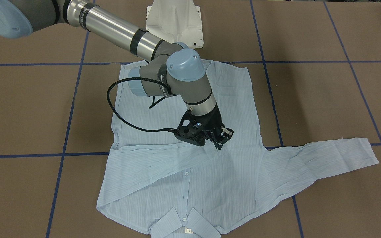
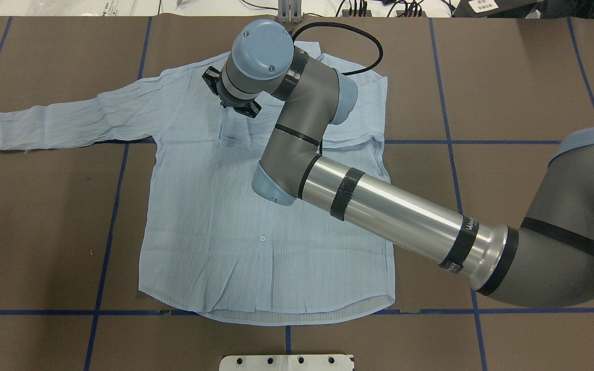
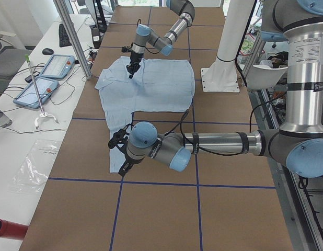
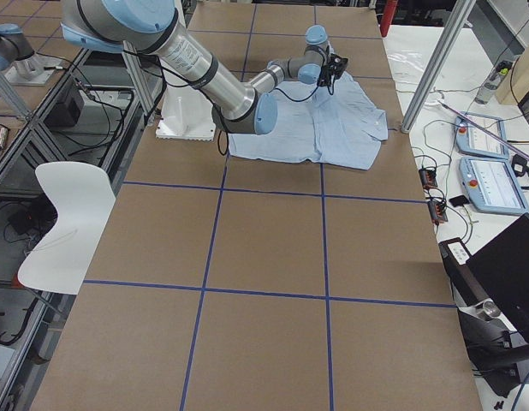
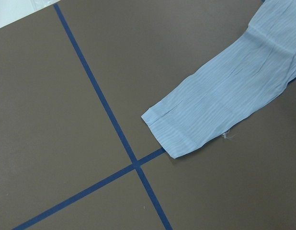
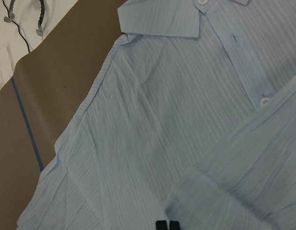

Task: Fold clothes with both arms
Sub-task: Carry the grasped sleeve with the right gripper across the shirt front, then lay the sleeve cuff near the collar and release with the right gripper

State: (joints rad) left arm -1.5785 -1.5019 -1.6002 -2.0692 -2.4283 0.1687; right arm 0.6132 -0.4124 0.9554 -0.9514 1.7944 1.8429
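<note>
Button-front shirt lies front-up on the table, one sleeve already folded across its chest where the right gripper hovers, jaws almost together and seemingly empty; next, I judge, the left gripper, its jaws wide open, must pinch the outstretched sleeve's cuff.

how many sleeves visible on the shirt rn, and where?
2. The outstretched sleeve lies flat, pointing to the robot's left. The folded sleeve crosses the front of the shirt, ending by the right gripper. Neither is hidden.

Striped pale-blue shirt on brown table; claw tips together beside its cuff.
</note>
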